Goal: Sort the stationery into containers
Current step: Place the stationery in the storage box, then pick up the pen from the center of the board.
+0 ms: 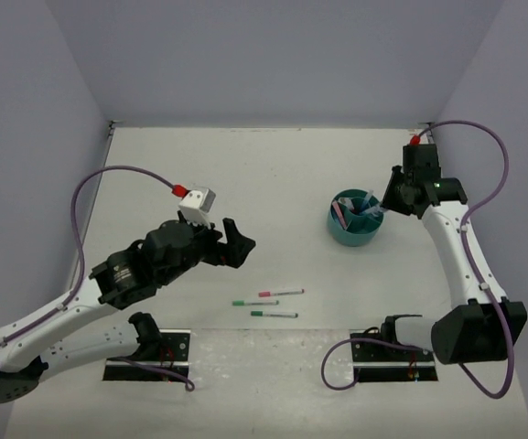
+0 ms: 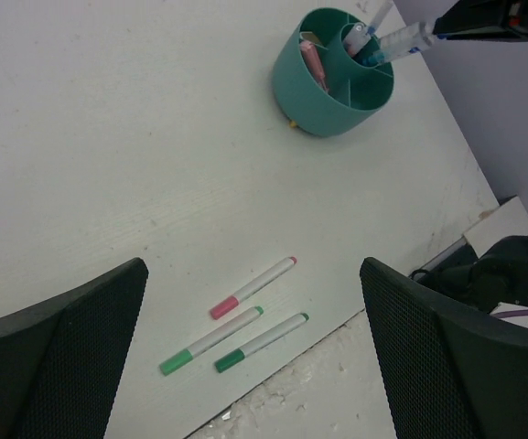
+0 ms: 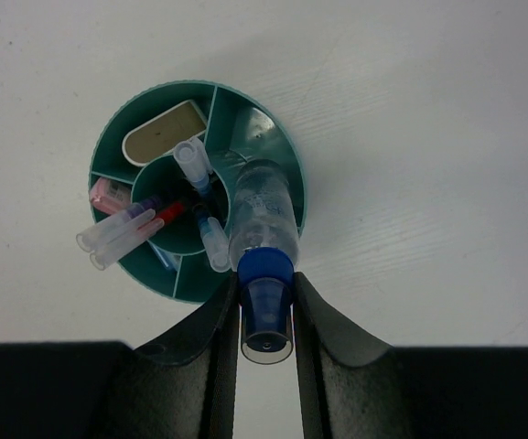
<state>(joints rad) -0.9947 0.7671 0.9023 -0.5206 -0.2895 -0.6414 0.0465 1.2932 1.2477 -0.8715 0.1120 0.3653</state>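
- My right claw (image 3: 265,285) is partly closed, with both fingers clamped on the blue cap of a clear tube (image 3: 262,215).
- The tube points away from me, tilted. Its far end is at the cup (image 3: 231,114), over an outer compartment on the side nearest my claw. I can't tell whether it touches the bottom.
- The cup is teal and round, with a centre well and outer sections. It stands on the table (image 2: 108,137) toward the right.
- In the cup, a white eraser (image 3: 163,133) lies in one far outer section and a pink highlighter (image 3: 108,195) sits in another on the left. Several capped pens (image 3: 122,233) lean out of the centre well.
- My left claw (image 2: 253,270) is wide open, holds nothing and hangs above the table, well apart from the cup.
- Below it three loose pens lie close together and roughly parallel on the table. They are one pink-capped pen (image 2: 253,288) and two green-capped pens (image 2: 210,341), near the front edge.
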